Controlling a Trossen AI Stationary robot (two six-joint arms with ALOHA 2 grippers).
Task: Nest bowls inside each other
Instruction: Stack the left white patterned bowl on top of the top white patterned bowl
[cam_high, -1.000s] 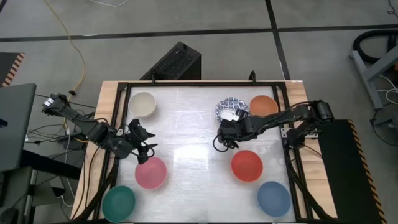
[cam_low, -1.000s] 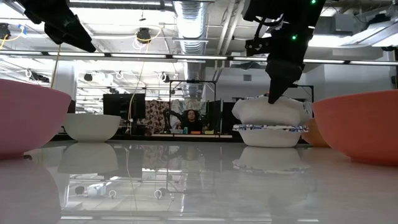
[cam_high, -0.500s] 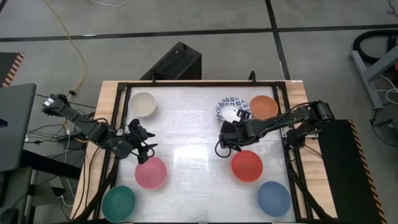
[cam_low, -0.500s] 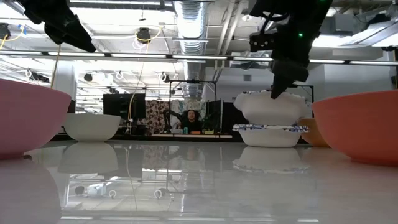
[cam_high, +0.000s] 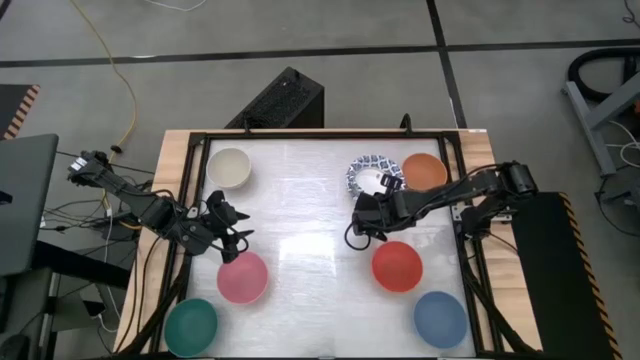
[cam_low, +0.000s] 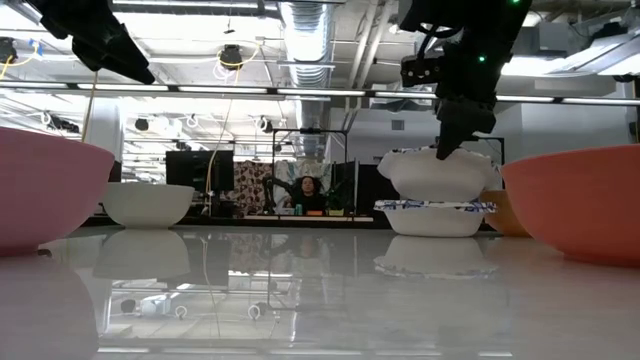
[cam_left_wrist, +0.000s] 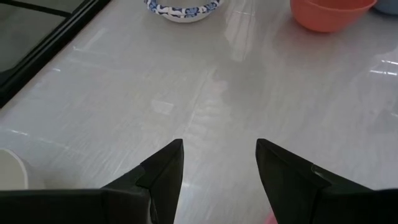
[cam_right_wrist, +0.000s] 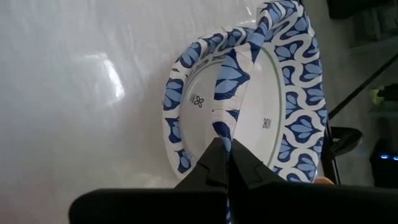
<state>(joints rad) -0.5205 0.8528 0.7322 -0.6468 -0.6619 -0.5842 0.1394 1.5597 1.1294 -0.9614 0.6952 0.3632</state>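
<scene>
Two white bowls with blue patterned rims (cam_high: 368, 176) are at the far right, one tilted in the other. My right gripper (cam_right_wrist: 225, 146) is shut on the upper one (cam_low: 440, 175), above the lower one (cam_low: 435, 217). Beside them stands an orange bowl (cam_high: 424, 171). A cream bowl (cam_high: 230, 167) is at the far left. A red bowl (cam_high: 397, 266) and a blue bowl (cam_high: 440, 318) are at the near right. Pink (cam_high: 243, 277) and green (cam_high: 191, 326) bowls are at the near left. My left gripper (cam_left_wrist: 219, 152) hovers open above the table, just beyond the pink bowl. My right gripper pinches the upper patterned bowl's rim (cam_right_wrist: 222, 127) between its two fingers. The fingers (cam_low: 452, 140) slant down onto it from above. The bowl is tilted, its held rim raised, and its lower part sits in the patterned bowl beneath (cam_right_wrist: 180, 118).
A black frame (cam_high: 300, 133) runs along the table's edges. The middle of the white tabletop (cam_high: 300, 215) lies bare between the two arms. A black box (cam_high: 283, 100) stands on the floor beyond the far edge.
My right gripper has turned a little at the wrist and lifted the held rim slightly. The upper patterned bowl has shifted with it and stays over the lower one.
</scene>
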